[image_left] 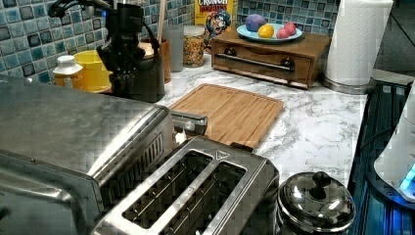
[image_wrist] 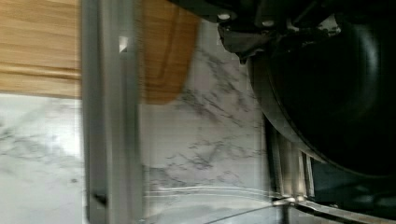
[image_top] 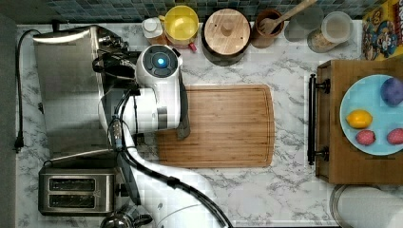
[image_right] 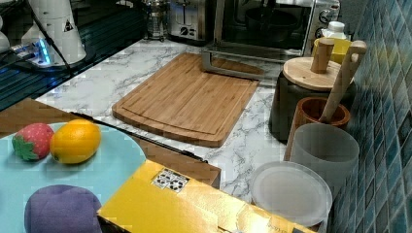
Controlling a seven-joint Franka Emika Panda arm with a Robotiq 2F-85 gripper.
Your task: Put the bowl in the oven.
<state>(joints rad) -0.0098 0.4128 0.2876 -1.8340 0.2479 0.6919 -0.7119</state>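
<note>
The glossy black bowl sits low over the wire rack inside the steel oven, whose glass door lies folded down over the marble. In the right view the bowl shows as a dark shape in the oven cavity. My gripper reaches in from above the door and is shut on the bowl's rim, one finger outside the wall. In the top view the white wrist covers the gripper and the bowl.
A bamboo cutting board lies just beyond the open door. A two-slot toaster stands beside the oven. The yellow cup, a lidded dark pot and jars line the tiled wall. A wooden drawer box holding a fruit plate stands at the top view's right.
</note>
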